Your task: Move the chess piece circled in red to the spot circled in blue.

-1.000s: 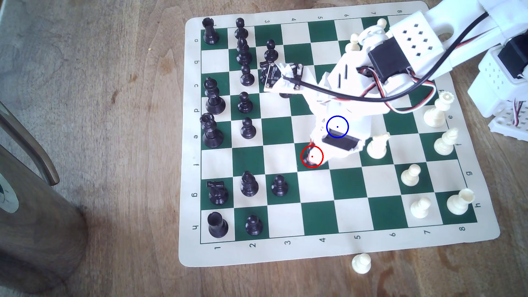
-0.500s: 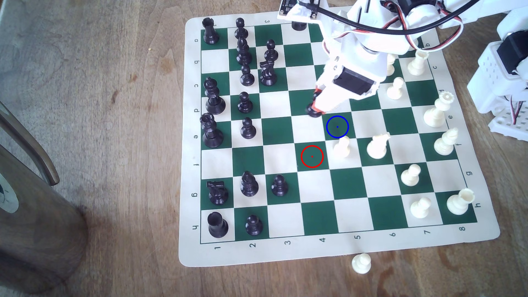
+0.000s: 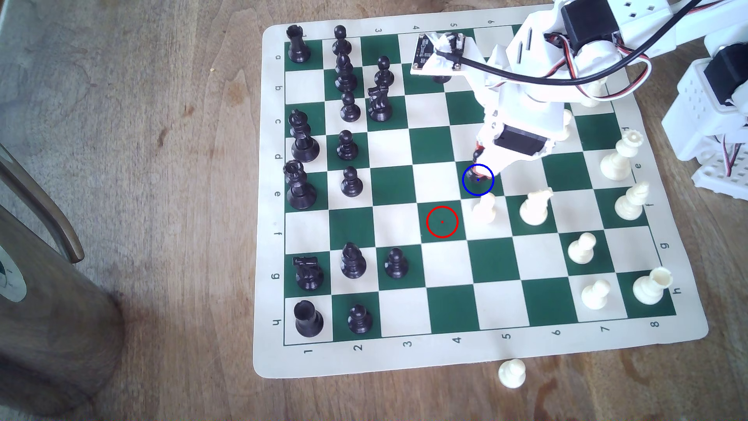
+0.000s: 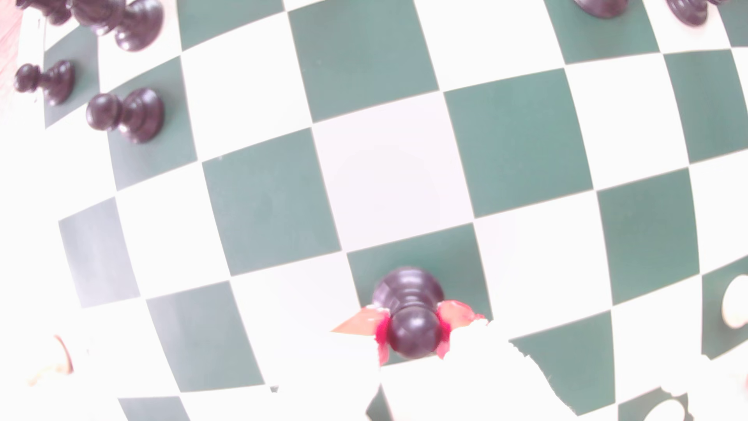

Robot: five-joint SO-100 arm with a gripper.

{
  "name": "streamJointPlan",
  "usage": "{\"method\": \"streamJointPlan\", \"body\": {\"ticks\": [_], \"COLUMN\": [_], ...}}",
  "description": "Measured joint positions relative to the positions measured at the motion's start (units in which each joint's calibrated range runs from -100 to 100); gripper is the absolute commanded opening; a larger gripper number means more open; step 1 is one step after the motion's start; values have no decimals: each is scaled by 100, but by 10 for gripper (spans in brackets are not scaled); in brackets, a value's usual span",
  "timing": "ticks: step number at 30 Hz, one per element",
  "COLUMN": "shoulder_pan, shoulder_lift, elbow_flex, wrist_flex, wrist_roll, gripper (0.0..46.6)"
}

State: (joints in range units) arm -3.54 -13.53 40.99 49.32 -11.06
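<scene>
Over the spot (image 3: 483, 187), pawn (image 4: 409, 311) (gripped)

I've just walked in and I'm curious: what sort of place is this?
Probably a home or hobby setup, not a factory: a roll-up chess mat lies on a worn wooden table, and a small white plastic arm's gripper holds a black pawn.

The chessboard mat (image 3: 481, 356) carries printed coordinates on its cream border. Along the near edge run the numbers 1 to 8, from the exterior view's left to its right. Down the border on the exterior view's left, letters a to h lie turned sideways. The far edge shows 3, 4, 5 and 6, and the border on the right shows e, g and h.
</scene>
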Motion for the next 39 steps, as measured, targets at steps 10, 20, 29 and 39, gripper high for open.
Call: {"method": "streamJointPlan", "body": {"ticks": [10, 20, 29, 39], "shoulder_pan": [0, 29, 354, 229], "shoulder_lift": [260, 0, -1718, -6024], "elbow_flex": [136, 226, 380, 3434], "wrist_flex": [-151, -199, -247, -1012], "wrist_roll": [44, 107, 151, 220], "gripper": [124, 158, 128, 2]}}
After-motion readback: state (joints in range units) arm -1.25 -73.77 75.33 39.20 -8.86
